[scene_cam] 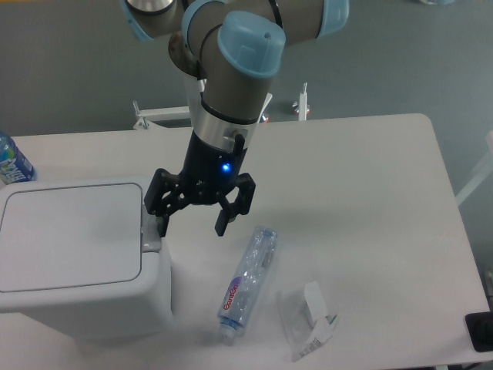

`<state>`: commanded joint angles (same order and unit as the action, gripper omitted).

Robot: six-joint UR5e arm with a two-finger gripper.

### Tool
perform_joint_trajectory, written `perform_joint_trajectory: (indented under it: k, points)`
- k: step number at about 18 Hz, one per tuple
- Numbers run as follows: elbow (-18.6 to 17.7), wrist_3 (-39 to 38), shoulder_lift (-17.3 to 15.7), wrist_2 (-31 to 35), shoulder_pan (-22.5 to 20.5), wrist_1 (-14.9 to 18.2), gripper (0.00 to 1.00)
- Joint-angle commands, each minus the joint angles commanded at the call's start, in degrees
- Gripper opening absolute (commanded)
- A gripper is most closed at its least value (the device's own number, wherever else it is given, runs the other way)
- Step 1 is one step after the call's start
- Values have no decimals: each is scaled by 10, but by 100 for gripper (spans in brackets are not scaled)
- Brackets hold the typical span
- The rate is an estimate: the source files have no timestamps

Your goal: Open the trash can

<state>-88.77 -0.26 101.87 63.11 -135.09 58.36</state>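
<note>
White boxy plastic trash can (73,254) at bench's front-left corner, lid down: spread black tool (191,222) should press one fingertip squarely on grey tab (151,231).

Trash can (73,254) cropped at left edge

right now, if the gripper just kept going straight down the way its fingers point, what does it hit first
Most likely the trash can: the open gripper points downward, and one finger sits right at the grey push-button tab on the lid's edge. The other finger looks to be over bare table, though depth is unclear from this one view.
</note>
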Motion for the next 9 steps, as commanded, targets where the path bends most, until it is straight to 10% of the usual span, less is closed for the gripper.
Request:
perform_joint_trajectory:
  k: [9]
  points:
    - [25,-2,-5,-1,2,-11,100]
